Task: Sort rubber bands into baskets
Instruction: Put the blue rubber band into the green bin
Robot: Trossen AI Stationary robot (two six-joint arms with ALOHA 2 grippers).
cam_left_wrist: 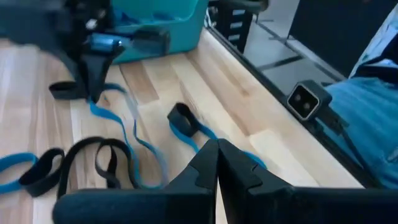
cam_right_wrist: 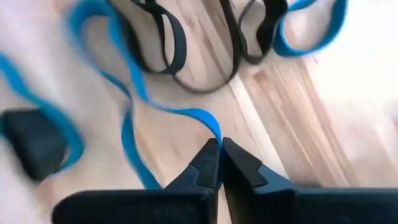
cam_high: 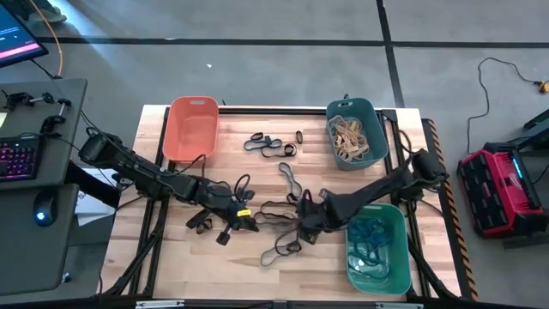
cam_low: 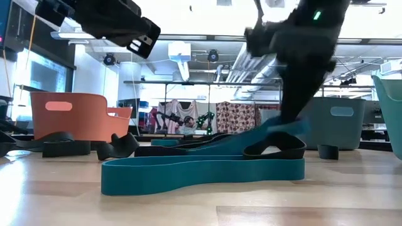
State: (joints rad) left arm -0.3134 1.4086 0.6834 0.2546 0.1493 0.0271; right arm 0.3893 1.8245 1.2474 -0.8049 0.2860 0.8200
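Right hand point(cam_right_wrist: 220, 144) pinching blue rubber band point(cam_right_wrist: 127, 106)

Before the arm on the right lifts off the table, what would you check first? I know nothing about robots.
1. Right gripper shut on a blue rubber band: ok, the band runs into its closed fingertips.
2. Band free of the black bands nearby: cannot tell, they lie close together.
3. Green basket holding blue bands beside that arm: ok.
4. Left gripper shut and empty, above the table: ok.
5. Left arm out of the way of the basket: ok, it sits toward the table's middle.
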